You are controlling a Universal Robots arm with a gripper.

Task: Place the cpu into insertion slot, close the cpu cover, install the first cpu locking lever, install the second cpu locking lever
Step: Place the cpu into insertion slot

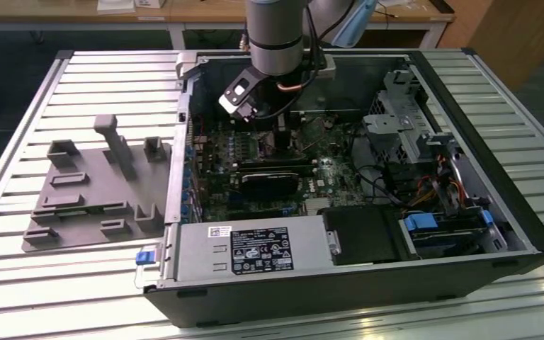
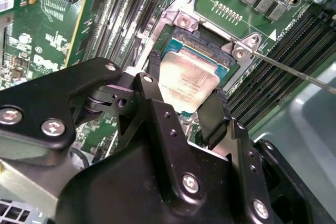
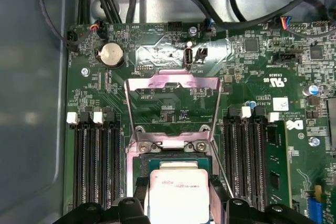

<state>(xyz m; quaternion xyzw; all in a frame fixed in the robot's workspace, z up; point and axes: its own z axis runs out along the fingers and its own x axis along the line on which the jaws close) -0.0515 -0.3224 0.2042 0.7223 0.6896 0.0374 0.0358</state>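
My gripper (image 2: 188, 85) clenches the cpu (image 2: 191, 77) by 2 opposite edges, right over the insertion slot (image 2: 195, 38); the cpu cover (image 3: 173, 81) is flipped open beyond it, against the green motherboard (image 3: 252, 66).

The silvery square cpu (image 2: 191, 85) sits level over the dark insertion slot (image 2: 202, 38). The cpu cover (image 3: 173, 81), a thin metal frame, is swung open off the slot.

Grey cyl. arm (image 1: 277, 35); matte blk claw (image 2: 186, 85) w/ angular plates, silver hex screws (image 2: 190, 183), two blk fingers (image 2: 212, 114).
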